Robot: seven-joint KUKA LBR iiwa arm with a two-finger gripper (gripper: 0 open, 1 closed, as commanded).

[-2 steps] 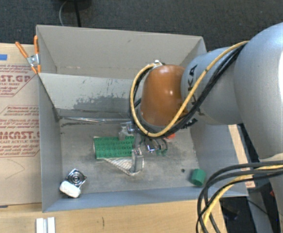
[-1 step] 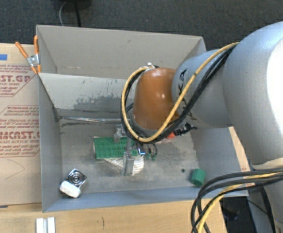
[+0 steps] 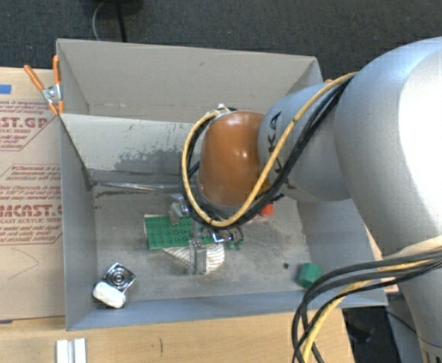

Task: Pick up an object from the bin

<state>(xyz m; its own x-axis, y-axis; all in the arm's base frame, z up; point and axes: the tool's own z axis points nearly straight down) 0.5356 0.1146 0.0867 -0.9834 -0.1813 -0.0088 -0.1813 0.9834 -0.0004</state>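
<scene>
The grey metal bin (image 3: 77, 203) sits on pale wood (image 3: 206, 342), with dark floor (image 3: 281, 13) beyond; its bottom is scuffed. The silver arm (image 3: 387, 150) reaches in from the right. The gripper (image 3: 200, 257) is low at mid-bin over a pale striped piece (image 3: 215, 257), just beside a flat green plate (image 3: 164, 233); whether its jaws are apart or together cannot be told. A green block (image 3: 309, 275) lies by the right wall, and a small silver-and-white thing (image 3: 113, 286) lies front-left.
</scene>
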